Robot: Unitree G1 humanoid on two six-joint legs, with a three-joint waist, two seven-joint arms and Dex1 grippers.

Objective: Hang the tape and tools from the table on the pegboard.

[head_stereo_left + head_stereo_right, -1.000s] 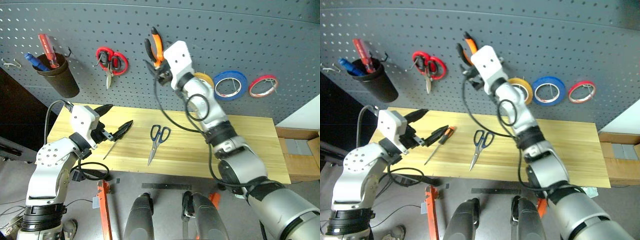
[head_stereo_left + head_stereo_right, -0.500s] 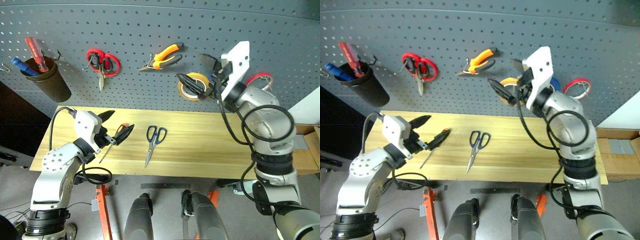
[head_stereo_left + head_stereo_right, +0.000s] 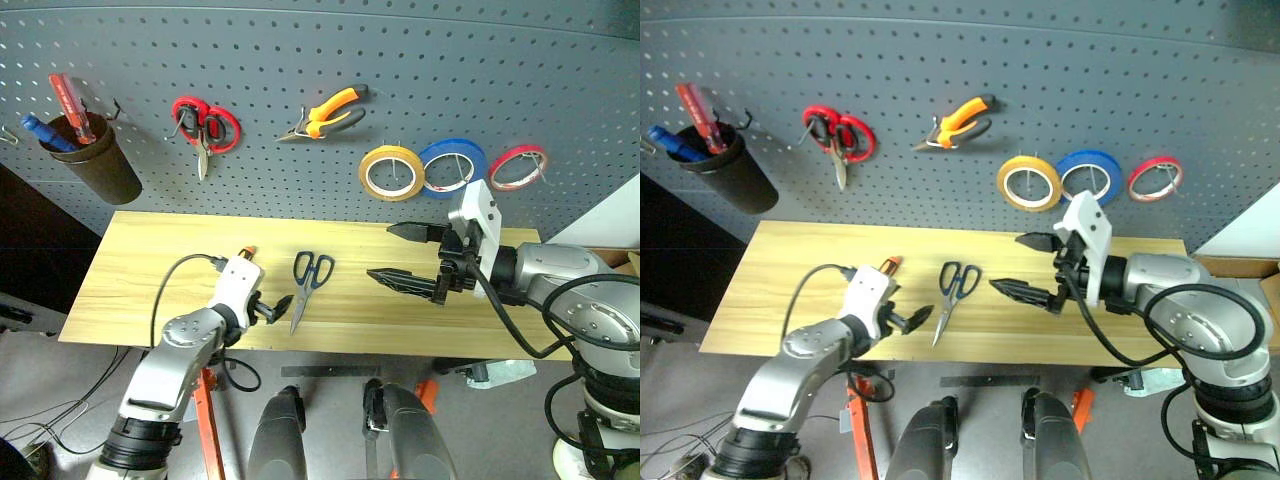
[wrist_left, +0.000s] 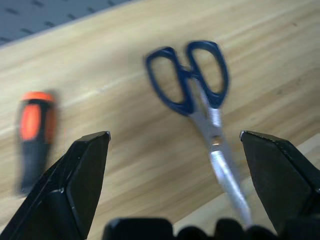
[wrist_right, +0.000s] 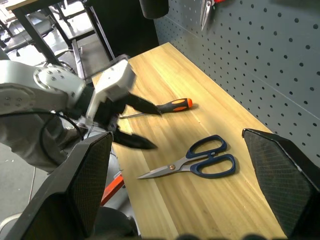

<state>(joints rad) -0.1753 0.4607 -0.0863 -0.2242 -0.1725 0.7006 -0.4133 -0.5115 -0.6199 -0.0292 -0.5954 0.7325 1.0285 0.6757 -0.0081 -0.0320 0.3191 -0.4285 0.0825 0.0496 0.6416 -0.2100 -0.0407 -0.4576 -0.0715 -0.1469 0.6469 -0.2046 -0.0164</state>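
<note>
Two tools remain on the table [image 3: 140,262]: blue-handled scissors [image 3: 308,283] and the orange-and-black screwdriver [image 5: 165,107]. Yellow tape [image 3: 391,172] and orange pliers [image 3: 327,113] already hang on the pegboard [image 3: 560,70]. Step in hand looks like picking up the scissors. Left gripper [image 3: 268,306] is low, fingers spread, empty, with the scissors' blades between the fingertips in its wrist view. Right gripper [image 3: 400,254] hovers open, empty, to the right of the scissors. Next: close on the blades squarely, lift.

Bare table [image 3: 150,260] left and right of scissors [image 3: 308,283] and screwdriver [image 5: 159,107]; right gripper [image 3: 405,254] hovers over the right part.
</note>
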